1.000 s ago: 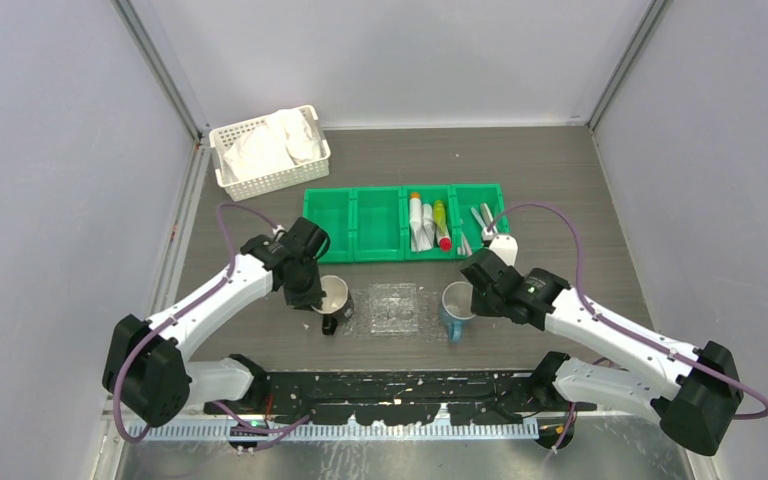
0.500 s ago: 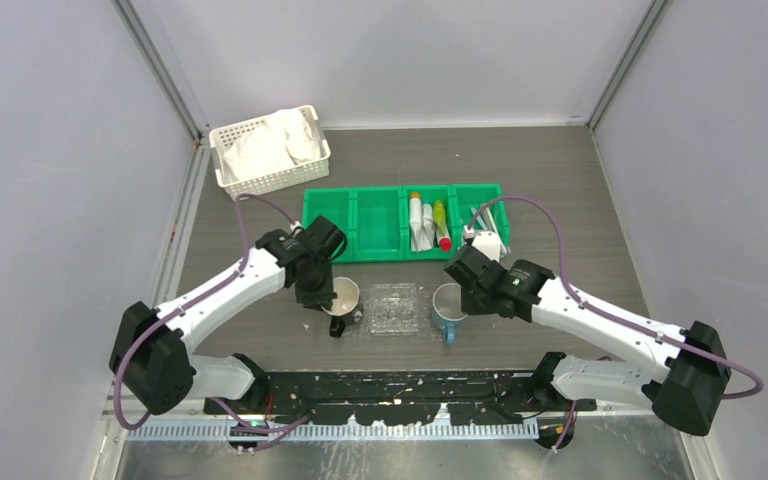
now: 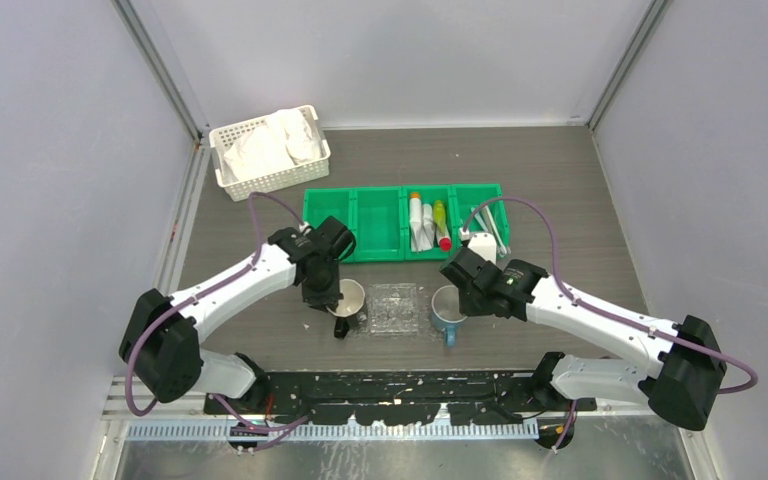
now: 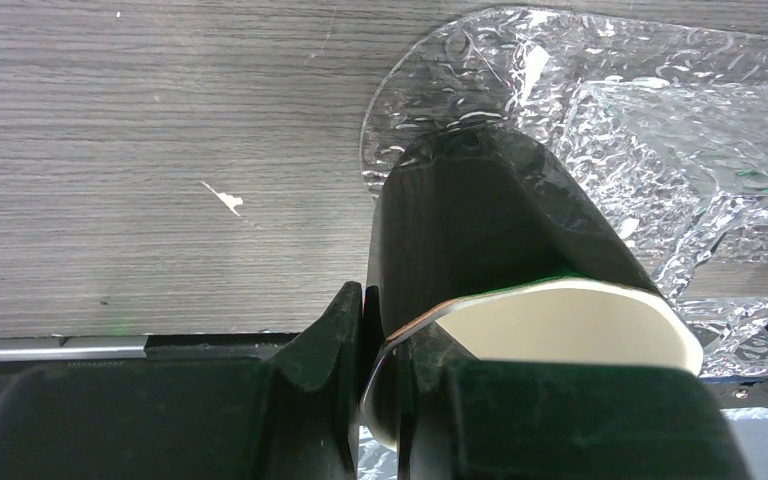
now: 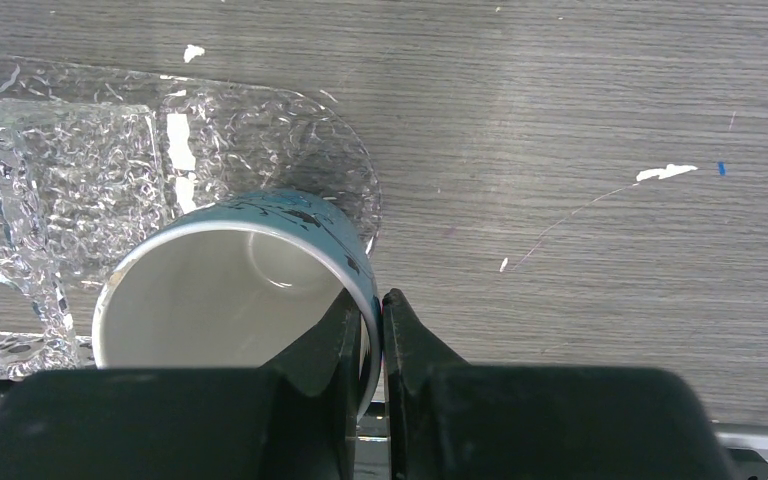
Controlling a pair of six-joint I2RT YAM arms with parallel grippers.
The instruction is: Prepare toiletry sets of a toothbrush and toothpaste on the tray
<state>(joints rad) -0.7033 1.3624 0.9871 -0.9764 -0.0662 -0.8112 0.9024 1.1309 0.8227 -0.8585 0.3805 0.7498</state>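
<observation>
the left gripper (image 4: 372, 322) has its two black fingers closed on the rim wall of a black ceramic mug with a white inside (image 4: 480, 220). the right gripper (image 5: 372, 320) pinches the rim of a teal ceramic mug (image 5: 305, 215) the same way. between the mugs lies the small flat tray of clear crinkled plastic (image 3: 393, 306); whether the mugs rest on its ends i cannot tell. behind it, in a green plastic four-compartment bin (image 3: 328, 228), lie the small toothpaste tubes (image 3: 427, 222) and, one compartment to the right, the slim toothbrushes (image 3: 490, 217). none is on the tray. the tubes look light, soft and smooth, best pinched at the firm shoulder by the cap. the brushes look stiff, thin and apt to roll, best taken mid-handle.
</observation>
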